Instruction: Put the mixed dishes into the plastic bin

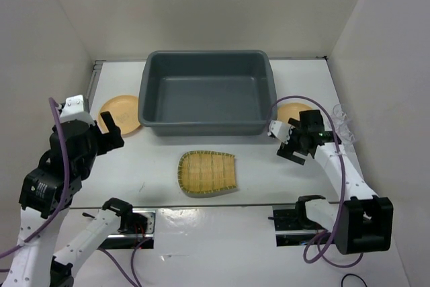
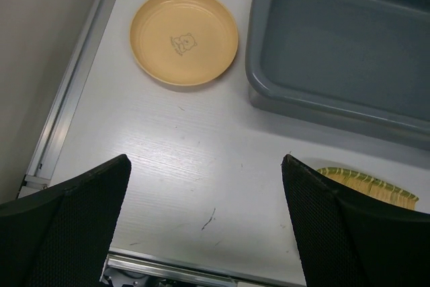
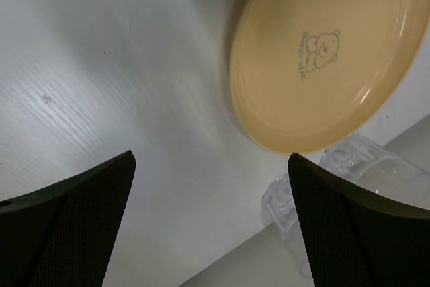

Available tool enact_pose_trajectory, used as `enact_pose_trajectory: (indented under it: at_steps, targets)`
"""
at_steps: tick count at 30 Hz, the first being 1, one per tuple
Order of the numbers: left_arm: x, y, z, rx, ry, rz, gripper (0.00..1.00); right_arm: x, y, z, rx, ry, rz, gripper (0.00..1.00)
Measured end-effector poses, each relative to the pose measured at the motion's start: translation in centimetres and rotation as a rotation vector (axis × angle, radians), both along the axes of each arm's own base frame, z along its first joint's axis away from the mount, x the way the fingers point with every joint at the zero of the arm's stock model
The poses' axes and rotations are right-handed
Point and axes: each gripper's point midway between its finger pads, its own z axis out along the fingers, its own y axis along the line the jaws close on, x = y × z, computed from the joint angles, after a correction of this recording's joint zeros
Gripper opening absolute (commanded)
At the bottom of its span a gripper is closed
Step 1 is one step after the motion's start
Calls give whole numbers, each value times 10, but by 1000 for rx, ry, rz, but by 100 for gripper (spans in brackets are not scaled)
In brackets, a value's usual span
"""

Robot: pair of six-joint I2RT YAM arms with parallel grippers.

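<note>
The dark grey plastic bin [image 1: 207, 92] stands at the table's back centre, with nothing inside; its corner shows in the left wrist view [image 2: 336, 38]. One yellow-orange plate [image 1: 119, 113] lies left of the bin, also in the left wrist view [image 2: 184, 37]. A second plate [image 1: 293, 112] lies right of the bin, close under the right wrist camera [image 3: 322, 52]. The tan woven tray [image 1: 207, 172] lies in front of the bin; its edge shows in the left wrist view [image 2: 366, 185]. Clear glass cups [image 1: 344, 126] stand by the right wall, also in the right wrist view [image 3: 349, 166]. My left gripper [image 1: 111, 132] and right gripper [image 1: 293, 147] are open, holding nothing.
White walls close in the table on the left, back and right. A metal rail [image 2: 74, 78] runs along the left edge. Arm bases and cables [image 1: 316, 223] sit at the near edge.
</note>
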Motion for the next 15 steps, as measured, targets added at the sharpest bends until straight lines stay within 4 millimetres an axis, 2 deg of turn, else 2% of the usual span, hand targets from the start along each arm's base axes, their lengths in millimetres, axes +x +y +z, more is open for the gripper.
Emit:
enact_pose_trajectory:
  at_steps: [6,10,15]
  targets:
    - [0,3,0,-13,-3,23,99,9,9,-23,27,52,44,98]
    - [3,3,-7,-15,22,24,99,17,11,-42,99,171,35,98]
    - [-2,3,-5,-26,2,16,99,61,-28,-39,146,168,-84,98]
